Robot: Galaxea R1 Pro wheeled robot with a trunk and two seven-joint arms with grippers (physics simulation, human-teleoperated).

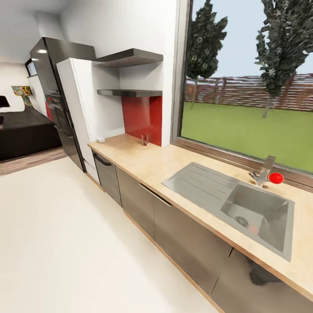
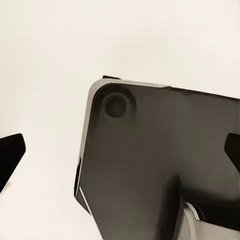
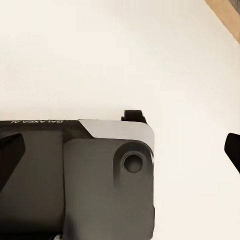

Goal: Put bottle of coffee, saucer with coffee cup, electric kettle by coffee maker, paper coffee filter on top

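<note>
Countertop (image 1: pixel 143 163) lengthwise toward distant shelf (image 1: pixel 130 92)

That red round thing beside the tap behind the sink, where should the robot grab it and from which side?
Grip the red ball across its widest part, coming down from above. It looks round, with no handle; the faucet stands right beside it and the window frame close behind, so a sideways approach looks crowded.
</note>
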